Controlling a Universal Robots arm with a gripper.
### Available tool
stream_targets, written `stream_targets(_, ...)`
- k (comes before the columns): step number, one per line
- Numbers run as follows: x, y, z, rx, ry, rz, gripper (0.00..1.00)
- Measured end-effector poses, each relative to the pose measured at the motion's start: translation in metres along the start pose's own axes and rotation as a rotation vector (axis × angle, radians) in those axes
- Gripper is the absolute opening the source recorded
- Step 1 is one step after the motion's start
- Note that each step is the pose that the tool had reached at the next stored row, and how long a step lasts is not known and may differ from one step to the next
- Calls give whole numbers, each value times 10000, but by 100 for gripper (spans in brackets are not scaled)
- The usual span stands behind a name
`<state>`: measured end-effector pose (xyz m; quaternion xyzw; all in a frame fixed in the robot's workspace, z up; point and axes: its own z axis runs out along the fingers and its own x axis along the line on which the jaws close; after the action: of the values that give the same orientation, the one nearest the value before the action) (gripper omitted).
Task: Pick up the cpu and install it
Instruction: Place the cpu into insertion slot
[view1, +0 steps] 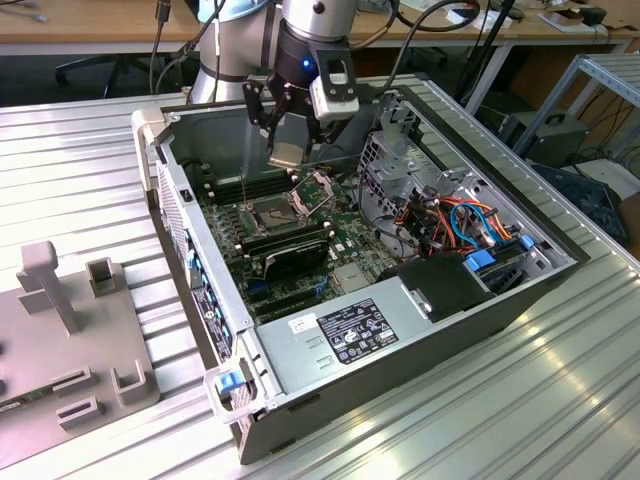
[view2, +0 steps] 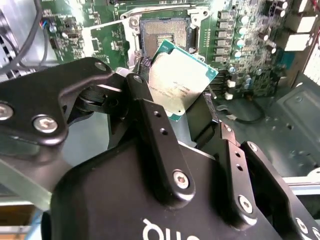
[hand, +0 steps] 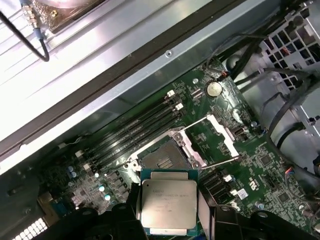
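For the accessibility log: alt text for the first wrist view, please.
A cpu, silvery face showing, is clamped between the jaws of the gripper above a green motherboard, close to its open socket, inside a computer case.

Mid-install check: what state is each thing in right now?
claw: shut on the cpu
cpu: held in the air above the board, not seated
socket: empty, frame swung open
case: lying on its side, panel off, inside exposed
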<state>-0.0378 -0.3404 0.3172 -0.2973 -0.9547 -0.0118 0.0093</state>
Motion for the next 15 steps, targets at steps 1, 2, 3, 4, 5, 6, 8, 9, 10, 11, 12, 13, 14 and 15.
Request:
stream_targets(1, 0, 0, 1, -4, -3, 163, 55)
stream_targets(2, 0, 0, 2, -9, -6, 342, 55)
stream_targets(3, 0, 0, 2, -13, -9, 493, 55)
stream_targets(4, 0, 0, 3, -18, -12, 731, 55)
stream_targets(5, 0, 0, 4, -22, -16, 914, 55)
stream_targets(6, 0, 0, 4, -26, -18, 1076, 55)
stream_targets(8, 0, 0, 7, -37, -25, 1467, 55)
stream_targets(9, 0, 0, 8, -44, -30, 1768, 55)
stream_targets(10, 0, 0, 9, -49, -33, 1936, 55)
stream_targets(11, 0, 0, 10, -52, -35, 2081, 55)
stream_targets(12, 0, 0, 11, -59, -40, 2338, 55)
stream_targets(13, 0, 0, 12, -66, -46, 2656, 55)
stream_targets(14, -1, 0, 14, -74, -50, 2956, 55)
stream_targets(15, -1, 0, 15, -79, -55, 3196, 55)
